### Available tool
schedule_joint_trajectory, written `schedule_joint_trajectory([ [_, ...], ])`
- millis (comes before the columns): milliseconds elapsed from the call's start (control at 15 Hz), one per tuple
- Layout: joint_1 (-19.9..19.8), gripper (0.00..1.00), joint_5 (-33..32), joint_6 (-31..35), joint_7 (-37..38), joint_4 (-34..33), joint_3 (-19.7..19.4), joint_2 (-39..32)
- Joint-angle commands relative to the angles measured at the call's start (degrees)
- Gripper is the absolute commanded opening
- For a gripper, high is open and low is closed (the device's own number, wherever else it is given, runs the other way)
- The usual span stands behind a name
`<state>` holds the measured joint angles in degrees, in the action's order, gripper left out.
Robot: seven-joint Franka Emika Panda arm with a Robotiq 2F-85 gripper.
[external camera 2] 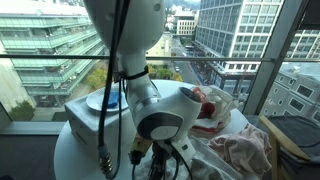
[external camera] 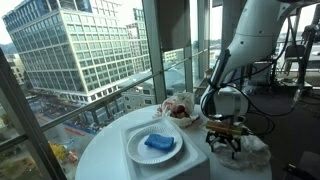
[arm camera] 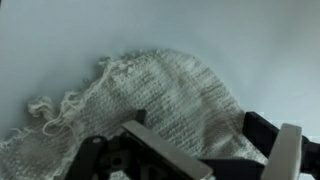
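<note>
The hand [external camera: 225, 142] hangs low over the near side of the round white desk [external camera: 100, 163], pointing down at a knitted cloth [arm camera: 150, 90]. The wrist view shows its two fingers [arm camera: 165, 155] set wide apart, with nothing gripped between them. The pale, loosely woven cloth with a frayed edge lies spread on the desk beneath them. Whether the fingertips touch the fabric cannot be told.

In an exterior view the cloth lies rumpled at the desk's edge [external camera 2: 240, 150], just beside the arm. Near the middle of the desk sits a white plate [external camera: 133, 148] with a blue sponge [external camera: 158, 144] lying on it, well apart from the hand. Beyond the plate, close to the window, rests a red-and-white bundle [external camera: 180, 108], next to the cloth in both exterior views.
</note>
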<state>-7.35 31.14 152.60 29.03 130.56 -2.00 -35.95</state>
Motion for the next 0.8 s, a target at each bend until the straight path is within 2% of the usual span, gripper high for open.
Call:
schedule_joint_trajectory([
  [0,0.2,0.74,1.5,0.8,0.1,-1.6,-0.3,-1.6],
  [133,0.3,0.62,1.4,1.1,-0.1,-1.3,-0.2,-1.4],
  [533,1.5,0.14,0.1,-1.4,-0.1,-0.9,0.0,-1.6],
  [667,2.0,0.01,0.1,-1.7,-0.2,-0.8,0.2,-1.6],
  [733,2.1,0.0,0.1,-1.7,-0.7,-0.7,0.5,-1.6],
])
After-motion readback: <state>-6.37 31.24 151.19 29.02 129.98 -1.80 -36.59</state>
